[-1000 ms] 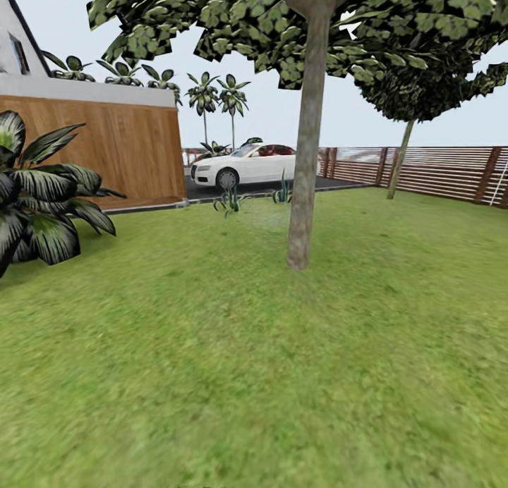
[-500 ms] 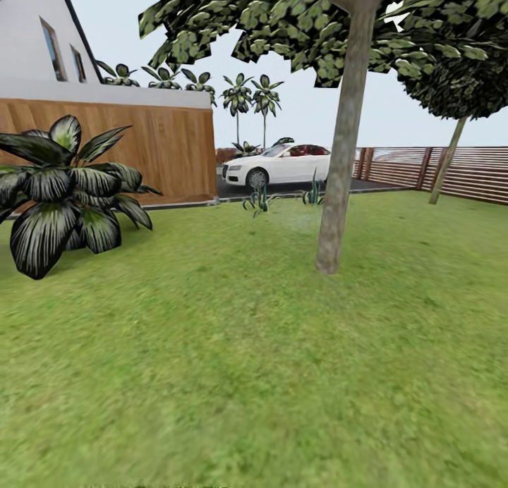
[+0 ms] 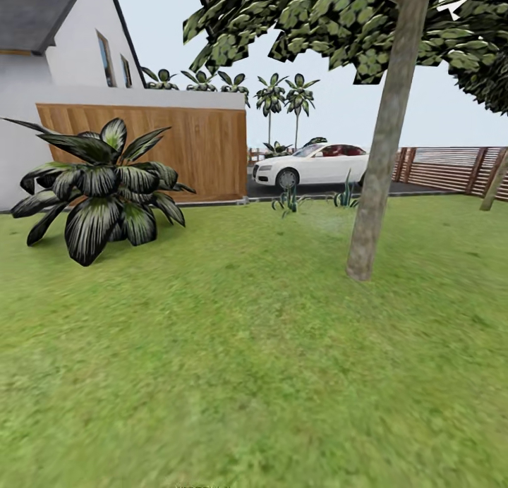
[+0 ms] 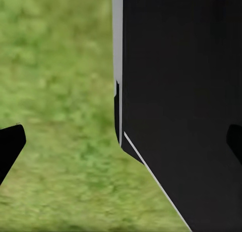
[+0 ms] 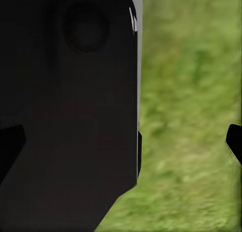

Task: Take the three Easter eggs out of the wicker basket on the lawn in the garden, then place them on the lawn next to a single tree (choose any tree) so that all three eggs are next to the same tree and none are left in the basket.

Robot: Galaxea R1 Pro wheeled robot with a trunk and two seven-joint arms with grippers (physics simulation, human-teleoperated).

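A lawn stretches to a wooden fence, one house and one white car. One tree stands ahead-right, one leafy plant ahead-left. Both pincers, left and right, hang over grass with tips wide apart, holding nothing.

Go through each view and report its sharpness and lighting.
Head view: flat, even daylight, the tree and white car fairly crisp, the near lawn smeared. Left wrist view: grass blurred beside a dark panel. Right wrist view: likewise soft.
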